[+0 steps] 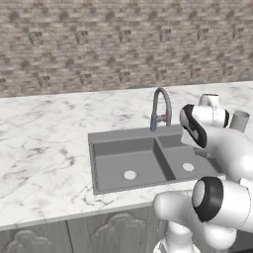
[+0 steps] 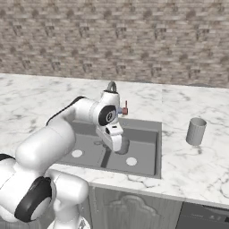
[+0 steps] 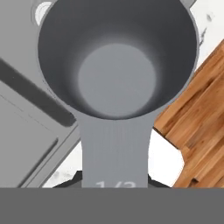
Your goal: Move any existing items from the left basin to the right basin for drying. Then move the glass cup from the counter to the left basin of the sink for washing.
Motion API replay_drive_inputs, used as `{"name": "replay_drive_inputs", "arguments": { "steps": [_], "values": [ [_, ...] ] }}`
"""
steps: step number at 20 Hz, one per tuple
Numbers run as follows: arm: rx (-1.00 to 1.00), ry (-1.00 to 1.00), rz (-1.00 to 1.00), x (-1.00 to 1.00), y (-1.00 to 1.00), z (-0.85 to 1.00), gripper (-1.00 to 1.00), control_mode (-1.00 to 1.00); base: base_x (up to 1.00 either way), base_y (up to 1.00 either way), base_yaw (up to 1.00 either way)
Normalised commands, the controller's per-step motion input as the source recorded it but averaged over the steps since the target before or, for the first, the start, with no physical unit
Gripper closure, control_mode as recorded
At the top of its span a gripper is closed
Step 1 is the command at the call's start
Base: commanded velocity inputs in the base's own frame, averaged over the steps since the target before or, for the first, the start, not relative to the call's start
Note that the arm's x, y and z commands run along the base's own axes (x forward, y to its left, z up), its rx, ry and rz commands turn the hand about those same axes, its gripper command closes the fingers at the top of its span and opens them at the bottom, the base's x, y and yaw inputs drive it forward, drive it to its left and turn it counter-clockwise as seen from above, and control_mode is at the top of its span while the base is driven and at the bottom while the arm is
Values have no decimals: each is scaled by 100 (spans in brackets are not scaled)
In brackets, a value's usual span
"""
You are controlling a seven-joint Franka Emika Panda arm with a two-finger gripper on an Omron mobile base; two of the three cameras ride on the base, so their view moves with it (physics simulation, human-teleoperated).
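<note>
Left of the gripper [image 2: 117, 144] lies the left basin [image 1: 118, 160], directly below it the right basin [image 2: 138, 150], and since it pinches the small measuring cup [image 3: 116, 57] by a flat tab, a slip could drop it; the tumbler [image 2: 196, 131] stands far right on the counter [image 2: 197, 170].

Small grey cup [image 3: 116, 65] with flat handle being held up over the right basin [image 2: 142, 152]; tall grey tumbler [image 2: 196, 131] standing upright on the marble worktop [image 2: 197, 170].
</note>
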Motion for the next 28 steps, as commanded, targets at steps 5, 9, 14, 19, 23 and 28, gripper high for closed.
{"name": "replay_drive_inputs", "arguments": {
  "steps": [5, 9, 14, 19, 23, 28],
  "values": [
    [6, 0, 0, 15, -64, -39, 100, -100, 0, 0, 0],
    [1, -2, 3, 32, -35, -37, 100, -100, 0, 0, 0],
    [1, -2, 7, 51, -24, -25, 100, -100, 0, 0, 0],
    [1, 0, 8, 50, -13, -26, 100, -100, 0, 0, 0],
    [1, 0, 8, 43, -6, -33, 100, -100, 0, 0, 0],
    [2, 0, 9, 34, -4, -40, 100, -100, 0, 0, 0]
  ]
}}
